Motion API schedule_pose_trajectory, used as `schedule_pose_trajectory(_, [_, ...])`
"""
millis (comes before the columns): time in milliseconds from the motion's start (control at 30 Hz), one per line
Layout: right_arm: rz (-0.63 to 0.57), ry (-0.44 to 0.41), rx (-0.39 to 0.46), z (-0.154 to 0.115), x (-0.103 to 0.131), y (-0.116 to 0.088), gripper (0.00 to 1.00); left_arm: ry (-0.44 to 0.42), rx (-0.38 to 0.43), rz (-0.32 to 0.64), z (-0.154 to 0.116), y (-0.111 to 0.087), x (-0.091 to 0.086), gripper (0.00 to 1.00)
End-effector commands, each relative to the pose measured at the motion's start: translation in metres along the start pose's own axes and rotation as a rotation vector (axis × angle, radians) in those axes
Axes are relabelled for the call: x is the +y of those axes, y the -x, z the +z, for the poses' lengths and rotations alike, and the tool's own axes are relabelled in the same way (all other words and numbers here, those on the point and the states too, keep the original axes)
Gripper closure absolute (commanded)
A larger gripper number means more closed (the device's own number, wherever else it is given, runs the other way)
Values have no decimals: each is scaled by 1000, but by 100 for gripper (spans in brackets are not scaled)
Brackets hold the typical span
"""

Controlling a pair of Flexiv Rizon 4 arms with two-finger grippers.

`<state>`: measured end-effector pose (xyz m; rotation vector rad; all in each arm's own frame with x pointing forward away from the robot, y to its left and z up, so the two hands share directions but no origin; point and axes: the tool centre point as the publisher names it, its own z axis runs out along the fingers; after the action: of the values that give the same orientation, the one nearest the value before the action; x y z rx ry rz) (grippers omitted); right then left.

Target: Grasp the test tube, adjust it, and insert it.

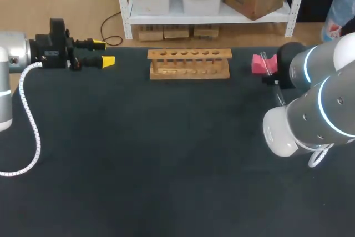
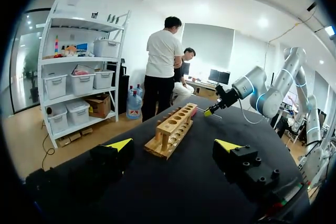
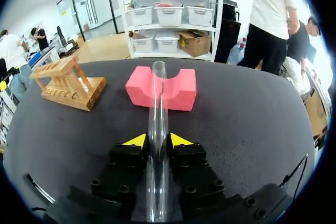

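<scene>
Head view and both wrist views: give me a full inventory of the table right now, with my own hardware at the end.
table: one, black, under everything.
test tube rack: one, light wood, a row of empty holes, far middle of the table.
foam block: one, pink, notched on top, far right of the table, just ahead of the right gripper.
test tube: one, clear glass, lying along the right gripper's fingers, open end at the block's notch.
cable: one, white, coiled, hanging from the left arm.
left gripper: yellow tips, open and empty, far left, pointing toward the rack.
right gripper: yellow tips, shut on the test tube.
</scene>
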<state>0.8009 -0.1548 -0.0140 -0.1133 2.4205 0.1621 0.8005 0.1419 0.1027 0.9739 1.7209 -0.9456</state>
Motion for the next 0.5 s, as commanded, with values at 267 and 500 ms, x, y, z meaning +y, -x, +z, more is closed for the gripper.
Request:
schedule_pose_trajectory(267, [64,-30,-46,-26,15,12,100,2,-5,3,0,-1,-1,0])
schedule_pose_trajectory(500, [132,-69,-72,-64,37,21,100,2,-5,3,0,-1,-1,0])
